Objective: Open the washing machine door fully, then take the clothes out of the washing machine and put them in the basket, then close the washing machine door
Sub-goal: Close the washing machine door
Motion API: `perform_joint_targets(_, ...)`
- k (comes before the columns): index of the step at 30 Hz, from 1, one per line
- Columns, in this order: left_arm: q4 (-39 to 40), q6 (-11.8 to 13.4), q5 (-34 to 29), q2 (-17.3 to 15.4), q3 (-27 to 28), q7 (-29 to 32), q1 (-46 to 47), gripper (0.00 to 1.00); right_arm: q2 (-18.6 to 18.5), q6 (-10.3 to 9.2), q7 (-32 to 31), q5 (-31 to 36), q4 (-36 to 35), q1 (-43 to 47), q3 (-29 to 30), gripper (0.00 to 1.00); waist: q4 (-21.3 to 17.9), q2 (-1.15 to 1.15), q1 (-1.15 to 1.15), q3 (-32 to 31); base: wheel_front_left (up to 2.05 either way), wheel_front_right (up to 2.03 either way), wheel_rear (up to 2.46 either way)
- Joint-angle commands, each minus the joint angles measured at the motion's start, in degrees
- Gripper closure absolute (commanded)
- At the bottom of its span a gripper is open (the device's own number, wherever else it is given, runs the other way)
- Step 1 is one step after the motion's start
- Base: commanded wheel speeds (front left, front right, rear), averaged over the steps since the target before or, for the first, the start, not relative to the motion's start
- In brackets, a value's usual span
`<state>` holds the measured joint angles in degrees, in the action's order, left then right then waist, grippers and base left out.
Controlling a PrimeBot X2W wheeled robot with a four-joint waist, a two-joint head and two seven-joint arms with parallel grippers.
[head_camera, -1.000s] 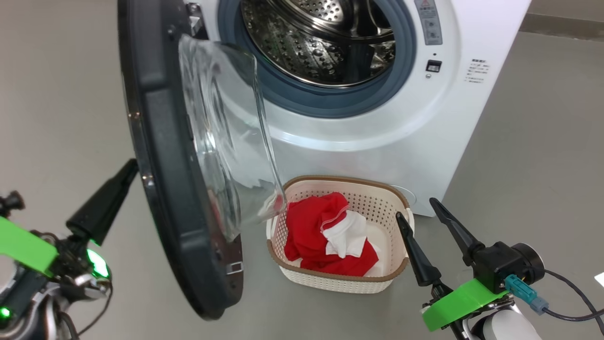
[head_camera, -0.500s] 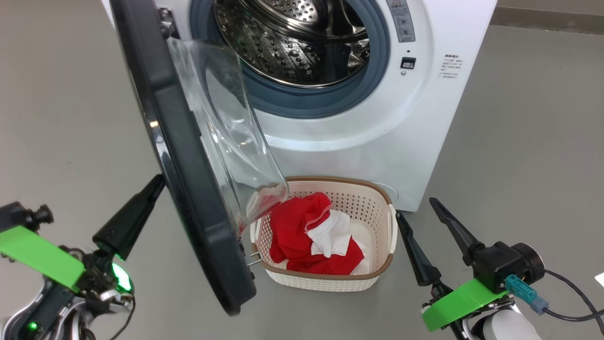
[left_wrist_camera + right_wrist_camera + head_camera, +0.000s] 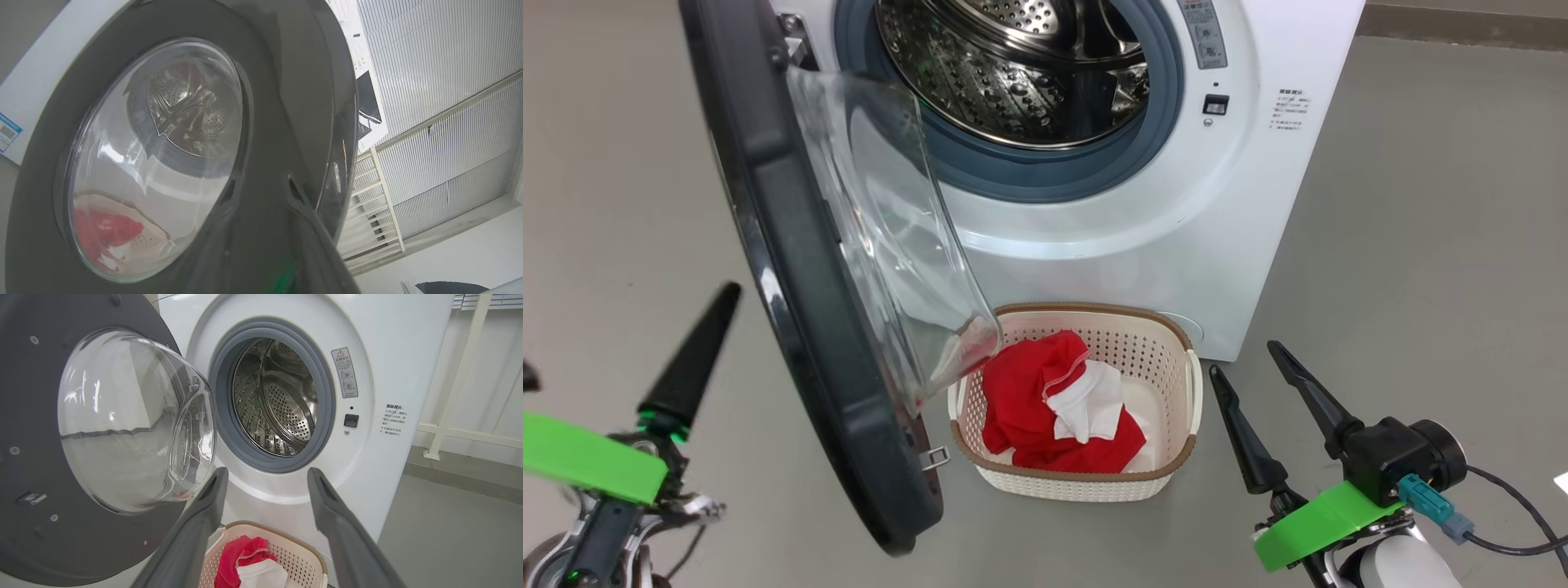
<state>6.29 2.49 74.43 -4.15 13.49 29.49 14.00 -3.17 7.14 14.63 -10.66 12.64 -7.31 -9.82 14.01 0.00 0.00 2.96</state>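
The washing machine (image 3: 1143,245) stands on bare grey floor (image 3: 1421,245), with open floor along its right side and in front. Its steel drum (image 3: 1013,73) shows no fabric. The washing machine door (image 3: 792,269) hangs swung out at the left, edge-on to the head view. Its glass bowl bulges over the left rim of the basket (image 3: 1078,488); whether they touch is unclear. The basket sits against the machine's foot and holds the clothes (image 3: 1029,400), red with a white part on top. The right gripper (image 3: 1244,359) hovers just right of the basket, fingers spread wide and empty. The left gripper (image 3: 719,314) is outside the door's black rim, apart from it; how far its fingers are parted I cannot tell.
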Motion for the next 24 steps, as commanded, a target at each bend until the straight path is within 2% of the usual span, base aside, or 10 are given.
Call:
perform_joint_targets(1, 1.2, -0.8, -1.2, -1.9, 2.1, -0.9, 0.2, 0.00, 0.3, 0.35, 0.4, -0.3, -1.6, -1.3, -1.0, 0.00, 0.0, 0.00, 0.00, 0.0, 0.00, 0.00, 0.00)
perform_joint_targets(7, -0.5, -4.6, -14.9, -3.7, 1.2, -12.1, -0.3, 0.00, 0.3, 0.35, 0.4, -0.5, -1.7, -1.0, -0.8, 0.00, 0.2, 0.00, 0.00, 0.0, 0.00, 0.00, 0.00)
perform_joint_targets(8, -0.9, -5.4, -19.7, -4.2, 0.8, -16.3, -0.3, 0.00, 0.3, 0.35, 0.4, -0.5, -1.8, -1.0, -0.9, 0.00, 0.2, 0.00, 0.00, 0.0, 0.00, 0.00, 0.00)
perform_joint_targets(13, -1.9, -7.1, -28.8, -4.8, -1.2, -25.1, -1.2, 0.00, 0.3, 0.35, 0.4, -0.6, -1.9, -1.2, -1.1, 0.00, 0.2, 0.00, 0.00, 0.2, 0.00, 0.00, 0.00)
perform_joint_targets(19, -3.4, -7.2, -40.6, -6.6, -4.1, -34.3, -3.3, 0.00, 0.3, 0.35, 0.4, -1.0, -2.0, -1.3, -1.2, 0.00, 0.0, 0.00, 0.00, 0.2, 0.00, 0.00, 0.00)
perform_joint_targets(24, -5.8, -6.0, -46.5, -6.8, -5.7, -39.1, -4.5, 0.00, 0.3, 0.35, 0.4, -1.2, -2.0, -1.3, -1.1, 0.00, -0.1, 0.00, 0.00, 0.4, 0.00, 0.00, 0.00)
